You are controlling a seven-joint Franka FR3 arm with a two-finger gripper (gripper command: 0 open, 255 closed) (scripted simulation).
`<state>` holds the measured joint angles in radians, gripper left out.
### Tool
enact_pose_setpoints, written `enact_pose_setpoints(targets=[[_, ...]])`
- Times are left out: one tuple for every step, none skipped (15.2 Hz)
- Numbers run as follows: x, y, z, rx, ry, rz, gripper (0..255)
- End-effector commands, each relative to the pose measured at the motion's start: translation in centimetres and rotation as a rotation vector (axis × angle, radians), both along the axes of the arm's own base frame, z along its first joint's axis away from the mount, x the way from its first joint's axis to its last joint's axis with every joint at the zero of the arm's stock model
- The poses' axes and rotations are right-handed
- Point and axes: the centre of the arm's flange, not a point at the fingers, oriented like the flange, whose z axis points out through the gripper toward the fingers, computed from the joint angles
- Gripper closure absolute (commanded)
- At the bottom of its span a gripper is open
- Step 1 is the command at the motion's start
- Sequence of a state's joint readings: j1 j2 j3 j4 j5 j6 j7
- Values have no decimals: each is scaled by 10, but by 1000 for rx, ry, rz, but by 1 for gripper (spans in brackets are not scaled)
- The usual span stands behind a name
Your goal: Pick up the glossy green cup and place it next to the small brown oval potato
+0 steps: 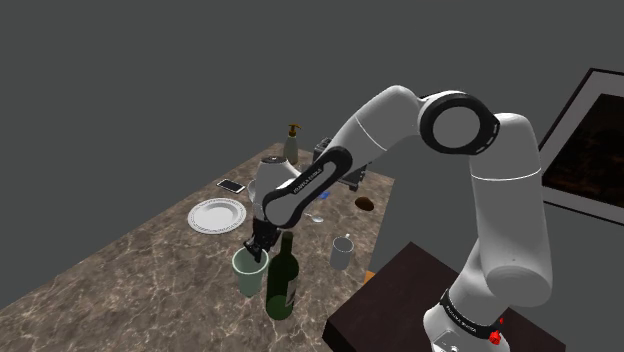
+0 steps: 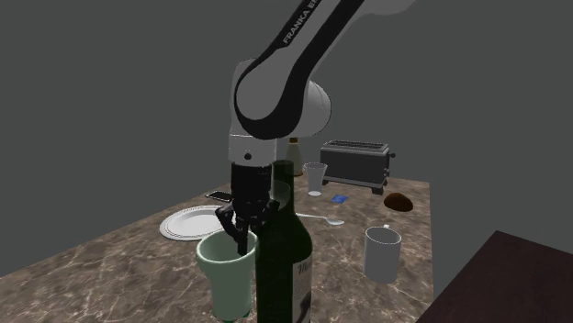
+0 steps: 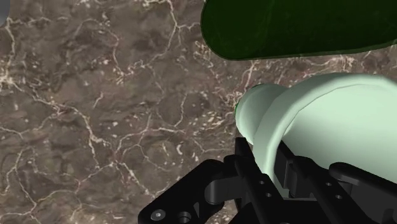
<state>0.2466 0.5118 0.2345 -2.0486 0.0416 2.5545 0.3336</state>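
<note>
A pale green cup (image 1: 247, 275) (image 2: 228, 275) (image 3: 318, 121) stands upright on the marble countertop, close beside a dark green bottle (image 1: 283, 280) (image 2: 286, 257). My gripper (image 1: 258, 250) (image 2: 241, 240) (image 3: 273, 172) comes down on the cup's rim and is shut on its wall, one finger inside and one outside. The small brown potato (image 1: 365, 203) (image 2: 398, 201) lies farther back on the counter, near the edge on the stand's side, well apart from the cup.
The bottle (image 3: 299, 25) almost touches the cup and stands taller than it. A grey mug (image 1: 343, 252) (image 2: 382, 252) sits between cup and potato. A white plate (image 1: 216, 215), a phone (image 1: 232, 186), a spoon (image 2: 321, 219) and a toaster (image 2: 356, 163) lie further back.
</note>
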Motion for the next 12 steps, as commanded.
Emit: enact_pose_setpoints(targets=[[0, 0, 11, 0, 0, 0, 255], [0, 0, 16, 0, 0, 0, 255], [0, 0, 21, 0, 0, 0, 255], [0, 0, 27, 0, 0, 0, 255], [0, 0, 32, 0, 0, 0, 255], [0, 0, 37, 0, 0, 0, 255], [0, 0, 42, 0, 0, 0, 255], [0, 0, 48, 0, 0, 0, 255], [0, 0, 53, 0, 0, 0, 255], [0, 0, 58, 0, 0, 0, 255], [0, 0, 63, 0, 0, 0, 255], [0, 0, 69, 0, 0, 0, 255]])
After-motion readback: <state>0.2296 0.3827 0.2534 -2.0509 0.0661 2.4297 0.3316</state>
